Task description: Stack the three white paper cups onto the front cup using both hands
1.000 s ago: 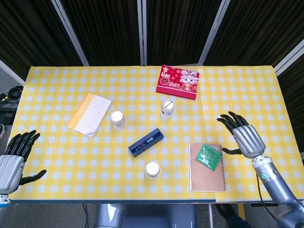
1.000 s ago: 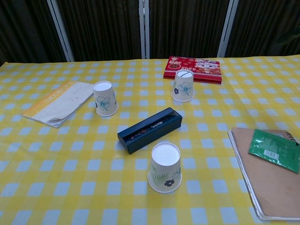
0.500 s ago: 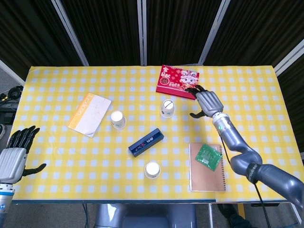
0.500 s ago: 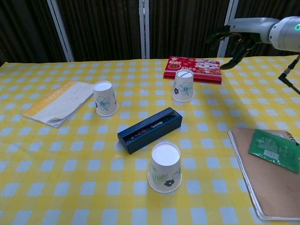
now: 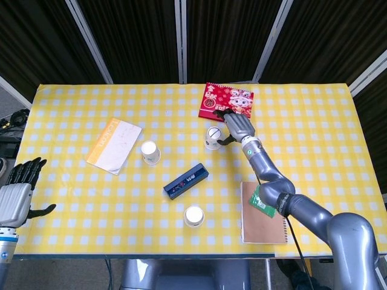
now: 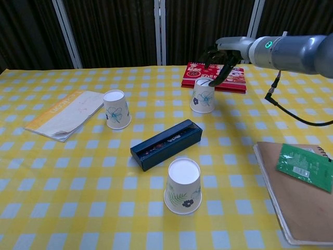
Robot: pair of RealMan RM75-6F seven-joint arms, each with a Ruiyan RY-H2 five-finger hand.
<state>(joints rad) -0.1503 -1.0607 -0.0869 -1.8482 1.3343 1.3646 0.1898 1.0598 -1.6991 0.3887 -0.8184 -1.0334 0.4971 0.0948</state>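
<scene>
Three white paper cups stand upside down on the yellow checked table [image 5: 314, 121]. The front cup [image 5: 194, 215] [image 6: 183, 185] is near the table's front edge. A second cup [image 5: 150, 151] [image 6: 116, 109] stands to the left of the middle. The third cup [image 5: 212, 138] [image 6: 203, 95] is at the back. My right hand [image 5: 237, 126] [image 6: 220, 53] reaches partly open over that back cup, its thumb at the cup's rim. My left hand [image 5: 17, 191] hangs open off the table's front left corner, seen only in the head view.
A dark blue box [image 5: 186, 180] [image 6: 166, 144] lies between the cups. A red desk calendar [image 5: 227, 103] lies behind the back cup. A white and orange booklet [image 5: 113, 145] lies at the left. A brown notebook [image 5: 262, 212] with a green packet [image 5: 266, 200] sits at the front right.
My right hand has swept from the table's right side leftwards to the back cup. The left hand has drifted slightly left and down. The cups have not moved.
</scene>
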